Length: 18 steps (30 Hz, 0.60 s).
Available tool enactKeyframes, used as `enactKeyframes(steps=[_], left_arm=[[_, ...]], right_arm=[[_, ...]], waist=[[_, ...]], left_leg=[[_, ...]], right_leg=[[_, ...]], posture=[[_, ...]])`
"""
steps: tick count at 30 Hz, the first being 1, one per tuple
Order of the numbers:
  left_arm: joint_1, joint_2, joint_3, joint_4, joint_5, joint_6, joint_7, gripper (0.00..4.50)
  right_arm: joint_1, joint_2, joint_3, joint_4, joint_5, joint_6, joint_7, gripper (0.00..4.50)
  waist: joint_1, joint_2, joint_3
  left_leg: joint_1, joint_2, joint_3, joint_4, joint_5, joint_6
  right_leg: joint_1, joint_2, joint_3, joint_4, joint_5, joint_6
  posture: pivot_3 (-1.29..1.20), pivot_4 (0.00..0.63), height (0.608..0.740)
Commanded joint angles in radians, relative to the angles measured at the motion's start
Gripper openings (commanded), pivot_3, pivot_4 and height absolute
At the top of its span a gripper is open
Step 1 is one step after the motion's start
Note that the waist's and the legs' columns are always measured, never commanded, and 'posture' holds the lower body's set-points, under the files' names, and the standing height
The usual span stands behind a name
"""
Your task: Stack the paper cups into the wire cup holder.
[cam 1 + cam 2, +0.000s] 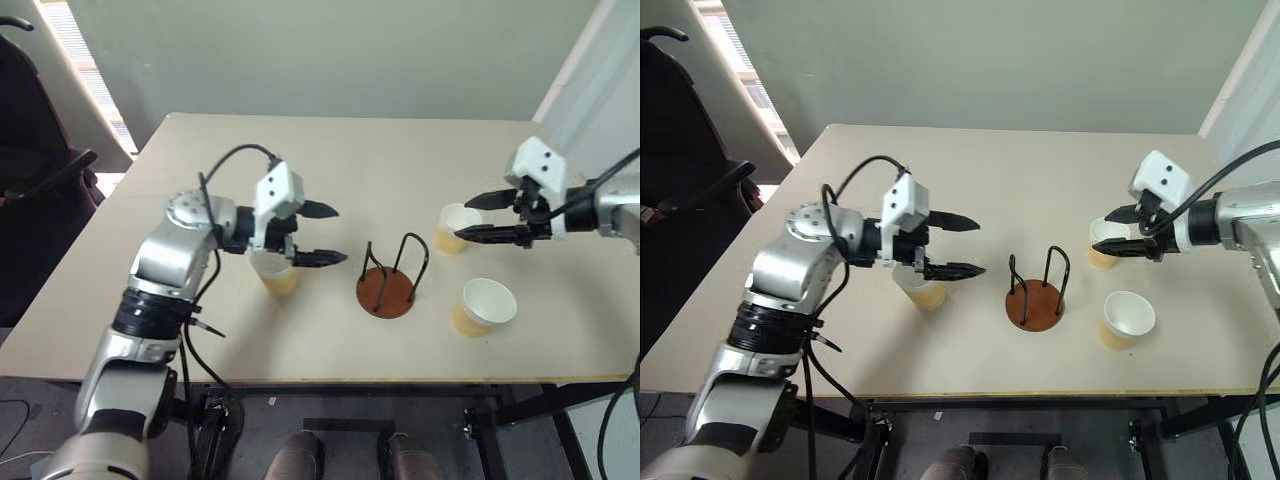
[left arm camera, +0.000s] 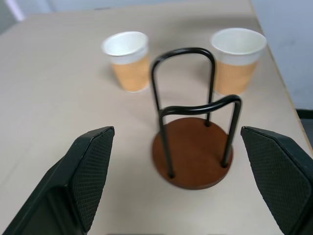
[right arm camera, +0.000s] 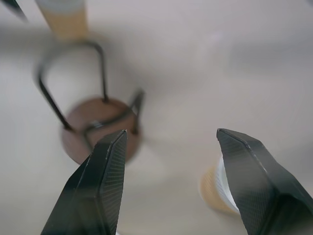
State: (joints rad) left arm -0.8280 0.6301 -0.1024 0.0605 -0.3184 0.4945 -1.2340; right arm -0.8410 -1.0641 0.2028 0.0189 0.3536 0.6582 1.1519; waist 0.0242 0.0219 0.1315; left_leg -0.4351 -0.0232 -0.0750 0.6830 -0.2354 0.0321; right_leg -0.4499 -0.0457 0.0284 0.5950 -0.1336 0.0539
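The wire cup holder (image 1: 388, 287), black loops on a reddish-brown disc, stands empty at the table's middle front. One paper cup (image 1: 277, 276) stands upright to its left. My left gripper (image 1: 333, 235) hangs open and empty just above and past that cup, pointing at the holder (image 2: 193, 156). Two more cups stand to the right: a far one (image 1: 455, 228) and a near one (image 1: 483, 306). My right gripper (image 1: 463, 220) is part open, with the far cup beside one fingertip. The right wrist view has that cup (image 3: 215, 191) low beside one finger (image 3: 254, 181), not gripped.
The beige table (image 1: 330, 160) has free room behind the holder. Its front edge (image 1: 330, 380) runs close below the cups. A dark chair (image 1: 40, 170) stands off the table's left side.
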Motion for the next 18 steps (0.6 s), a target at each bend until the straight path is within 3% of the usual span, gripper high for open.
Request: enactKeyframes(steps=[1, 4, 9, 18], left_arm=[[-0.007, 0.045, 0.052, -0.039, -0.022, 0.011, 0.012, 4.45], [0.002, 0.082, 0.076, -0.037, -0.021, 0.015, 0.029, 4.49], [0.027, 0.107, 0.098, -0.078, -0.048, 0.046, 0.056, 4.50], [0.074, 0.125, 0.116, -0.158, -0.096, 0.094, 0.093, 4.50]], right_arm=[[-0.066, 0.035, 0.038, 0.100, -0.097, -0.090, 0.035, 3.01], [-0.106, 0.076, 0.071, 0.219, -0.160, -0.147, 0.074, 3.18], [-0.174, 0.129, 0.106, 0.411, -0.265, -0.262, 0.103, 4.48], [-0.296, 0.230, 0.181, 0.746, -0.470, -0.499, 0.108, 4.48]], waist=[[-0.001, 0.000, 0.000], [0.000, 0.000, 0.000], [0.000, 0.000, 0.000], [-0.004, 0.000, 0.000]], left_leg=[[0.000, 0.000, 0.000, 0.000, 0.000, 0.000], [0.000, 0.000, 0.000, 0.000, 0.000, 0.000], [-0.001, 0.000, 0.000, -0.001, 0.000, 0.000], [0.000, 0.000, -0.001, -0.003, 0.001, -0.003]], right_leg=[[0.000, 0.000, 0.000, 0.000, 0.000, -0.001], [-0.001, 0.000, 0.000, 0.000, 0.001, -0.003], [-0.001, 0.000, 0.000, 0.000, -0.001, -0.009], [-0.003, 0.000, 0.000, 0.002, 0.001, -0.011]], posture=[[0.00, 0.150, 0.740], [0.00, 0.150, 0.740], [0.00, 0.150, 0.740], [0.00, 0.150, 0.740]])
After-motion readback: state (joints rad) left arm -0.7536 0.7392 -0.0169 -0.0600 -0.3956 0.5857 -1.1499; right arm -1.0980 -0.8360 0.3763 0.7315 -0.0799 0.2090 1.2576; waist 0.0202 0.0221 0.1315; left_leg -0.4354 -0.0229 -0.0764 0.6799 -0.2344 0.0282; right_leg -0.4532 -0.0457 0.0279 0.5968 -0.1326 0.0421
